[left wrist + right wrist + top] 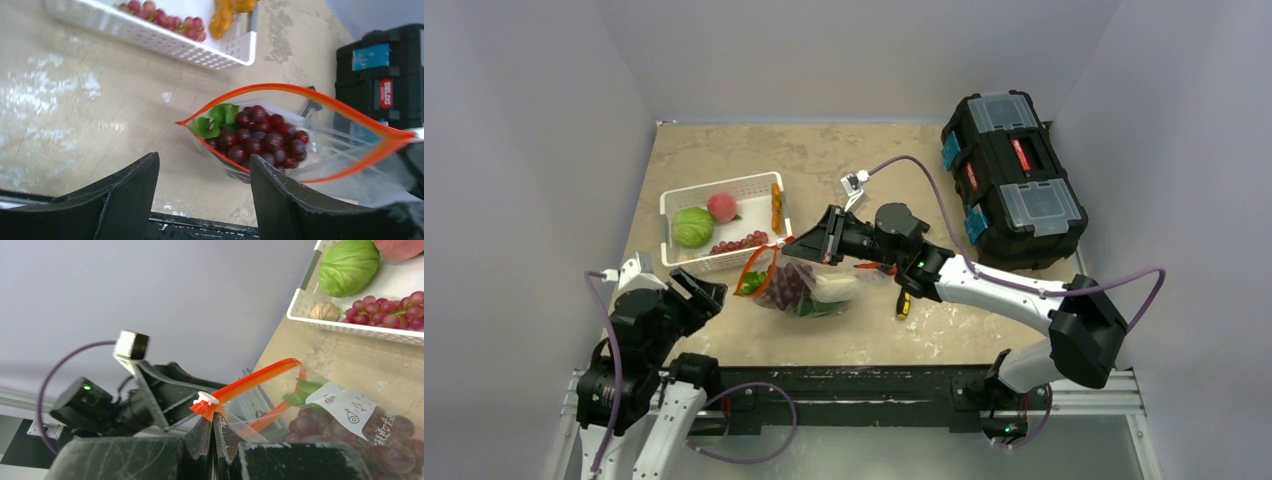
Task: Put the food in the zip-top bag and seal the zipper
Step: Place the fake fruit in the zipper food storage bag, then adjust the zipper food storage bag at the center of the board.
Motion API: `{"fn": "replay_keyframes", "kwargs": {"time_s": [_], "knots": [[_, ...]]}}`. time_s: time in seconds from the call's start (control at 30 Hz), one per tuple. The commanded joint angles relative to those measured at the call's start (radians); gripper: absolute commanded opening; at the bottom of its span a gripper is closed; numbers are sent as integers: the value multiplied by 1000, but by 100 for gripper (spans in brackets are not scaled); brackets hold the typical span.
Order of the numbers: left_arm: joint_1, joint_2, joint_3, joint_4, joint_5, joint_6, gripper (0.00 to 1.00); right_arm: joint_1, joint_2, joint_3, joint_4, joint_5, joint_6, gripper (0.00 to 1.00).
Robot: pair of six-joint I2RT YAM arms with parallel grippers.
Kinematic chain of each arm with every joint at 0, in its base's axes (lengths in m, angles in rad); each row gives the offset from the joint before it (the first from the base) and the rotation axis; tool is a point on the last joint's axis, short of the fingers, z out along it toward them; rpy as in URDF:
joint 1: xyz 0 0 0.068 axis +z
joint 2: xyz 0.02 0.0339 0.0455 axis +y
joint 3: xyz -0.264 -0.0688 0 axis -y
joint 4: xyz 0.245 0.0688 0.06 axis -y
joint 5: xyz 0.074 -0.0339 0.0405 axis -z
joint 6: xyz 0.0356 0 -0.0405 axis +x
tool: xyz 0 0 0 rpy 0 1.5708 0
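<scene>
Zip-top bag (809,290): table centre, grapes (260,137) and greens (215,120) inside, mouth facing 9 o'clock. Right gripper (212,435): jaws pinching zipper (300,91) end. Left gripper (202,165): jaws spread, empty. Basket (686,195) at bag's 11 o'clock: cabbage (692,227), peach (721,207). You should fetch one piece and drop it mid-mouth.

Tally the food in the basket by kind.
Cabbage: 1
Peach: 1
Grape bunch: 1
Fried dough stick: 1
Walnut: 1
Total in the basket: 5
</scene>
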Motion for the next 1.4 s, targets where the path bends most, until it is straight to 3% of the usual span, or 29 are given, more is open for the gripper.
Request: {"fn": "replay_keyframes", "kwargs": {"time_s": [0.0,0.07,0.17,0.3,0.4,0.6,0.77,0.93,1.07,1.2,1.37], "knots": [[1,-66,-117,-111,-107,-335,65,-9,-54,28,55,21,-22,0],[1,-103,-168,-77,-106,-434,65,-9,-58,31,52,20,-27,0],[1,-133,-245,15,-62,-517,56,-11,-69,28,49,21,-35,0],[1,-105,-296,116,10,-554,47,-10,-82,26,38,28,-45,0],[2,-72,-301,135,26,-563,47,-11,-86,24,43,25,-48,0],[2,-60,-315,170,44,-614,63,-11,-83,21,52,14,-49,0],[1,-19,-362,290,134,-664,59,-11,-73,18,64,2,-46,0],[1,30,-379,346,203,-661,29,-11,-81,16,56,2,-51,0],[2,17,-348,319,155,-618,1,-11,-80,17,36,1,-66,0],[2,40,-252,262,110,-509,0,-11,-76,48,-79,-5,-200,0],[3,121,-138,262,157,-374,0,-9,-33,165,-377,1,-499,0]]}}
